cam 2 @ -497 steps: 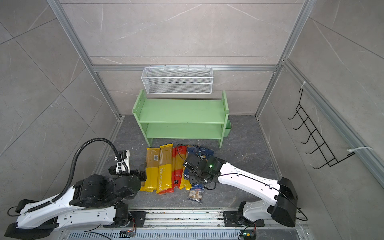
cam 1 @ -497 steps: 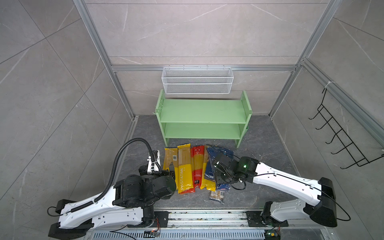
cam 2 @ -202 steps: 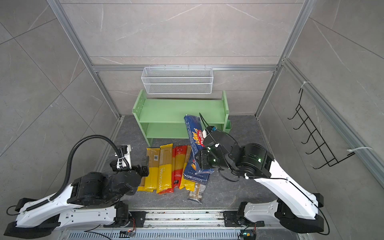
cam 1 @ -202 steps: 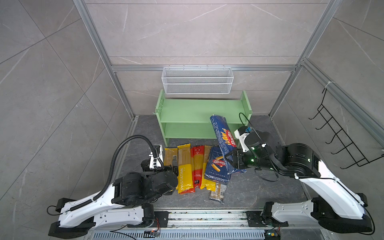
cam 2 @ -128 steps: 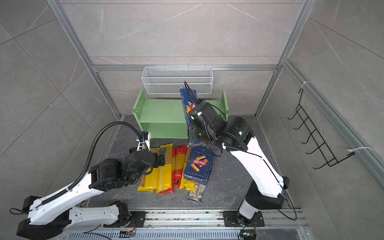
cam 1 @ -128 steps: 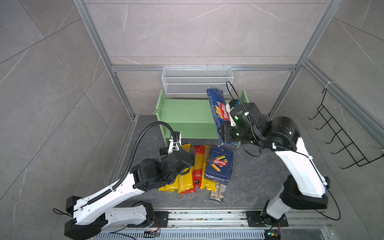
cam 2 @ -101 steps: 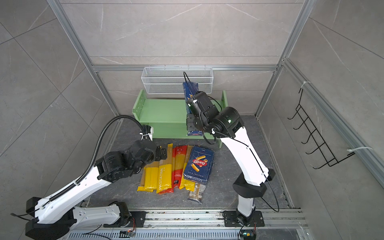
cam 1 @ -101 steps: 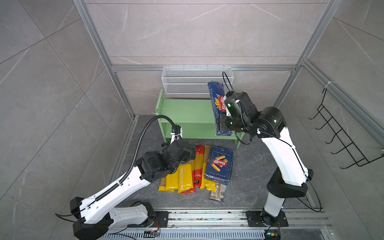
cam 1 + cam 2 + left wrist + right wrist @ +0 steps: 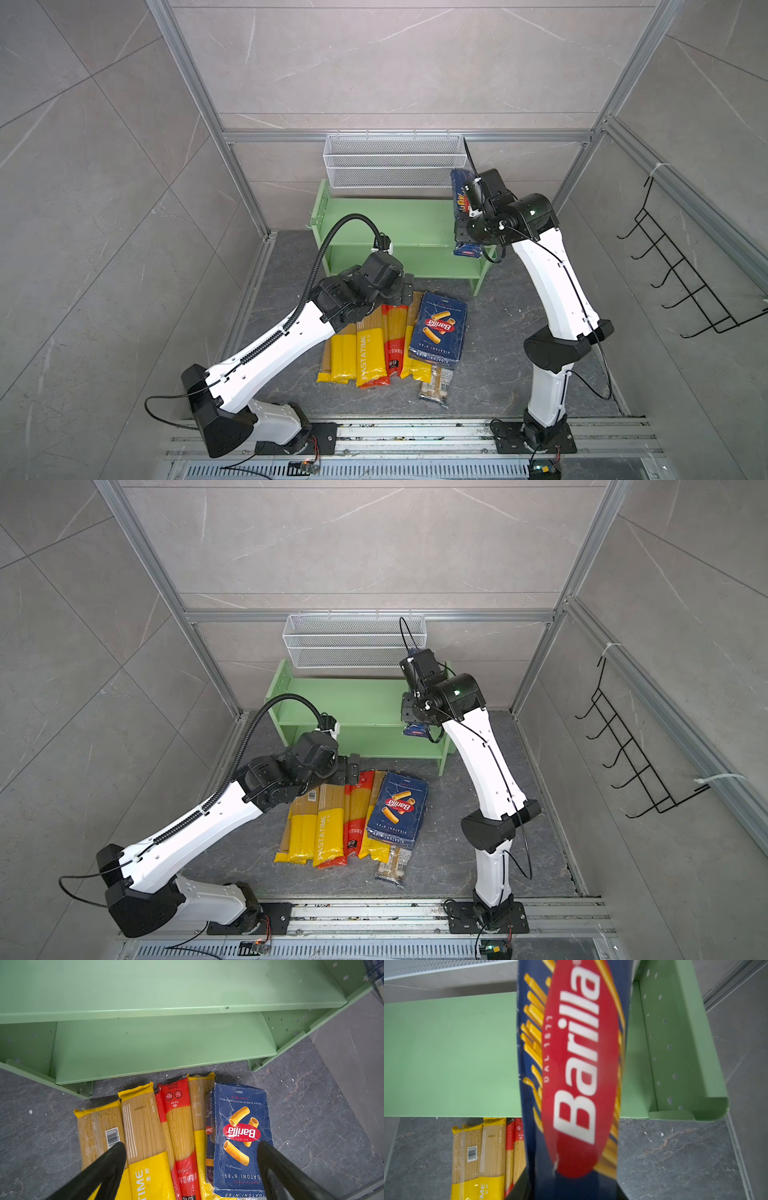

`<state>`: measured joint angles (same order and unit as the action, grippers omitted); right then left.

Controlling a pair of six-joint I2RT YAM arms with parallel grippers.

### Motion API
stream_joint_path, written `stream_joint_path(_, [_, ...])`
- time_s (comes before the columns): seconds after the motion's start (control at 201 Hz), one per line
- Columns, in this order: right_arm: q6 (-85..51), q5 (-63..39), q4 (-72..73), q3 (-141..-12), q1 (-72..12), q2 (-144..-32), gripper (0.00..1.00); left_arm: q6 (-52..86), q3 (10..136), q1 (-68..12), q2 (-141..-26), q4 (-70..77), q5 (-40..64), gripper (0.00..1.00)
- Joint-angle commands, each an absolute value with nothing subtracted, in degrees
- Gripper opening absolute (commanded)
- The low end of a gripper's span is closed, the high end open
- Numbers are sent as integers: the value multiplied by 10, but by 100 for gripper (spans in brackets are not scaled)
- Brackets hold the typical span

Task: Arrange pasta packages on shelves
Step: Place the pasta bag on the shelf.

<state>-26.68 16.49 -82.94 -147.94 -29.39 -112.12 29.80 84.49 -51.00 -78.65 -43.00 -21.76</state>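
One Barilla pack (image 9: 459,194), middle hidden by right gripper (image 9: 465,232).

Both arms: white links, black joints; left arm (image 9: 270,353) carries ribbed black conduit (image 9: 353,216).

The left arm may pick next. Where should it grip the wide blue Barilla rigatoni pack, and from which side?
From its right side, jaws across its thickness near the middle. The wide blue Barilla rigatoni pack lies flat, label up, overlapping the spaghetti bags, both long edges free; the open left gripper probably can't span its width.
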Motion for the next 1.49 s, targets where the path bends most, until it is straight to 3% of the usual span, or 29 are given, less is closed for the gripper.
stream_joint_path(0.0, [-252,183,-776,-1468,-278,-1129,27,280,864,-506,-793,-407,-202,100])
stream_joint_path(0.498, [-228,193,-792,-1517,-229,-1193,34,284,826,-502,-790,-392,-188,100])
stream_joint_path(0.662, [-228,193,-803,-1516,-226,-1199,58,287,817,-499,-792,-392,-185,100])
stream_joint_path(0.926, [-225,182,-780,-1445,-229,-1140,76,299,804,-497,-792,-396,-183,100])
stream_joint_path(1.055, [-215,173,-715,-1370,-236,-1063,99,307,793,-497,-786,-396,-185,100])
stream_joint_path(1.324, [-220,159,-704,-1314,-239,-991,100,318,779,-497,-782,-394,-174,100])
stream_joint_path(1.488, [-242,133,-673,-1214,-265,-921,98,330,752,-498,-777,-391,-167,100])
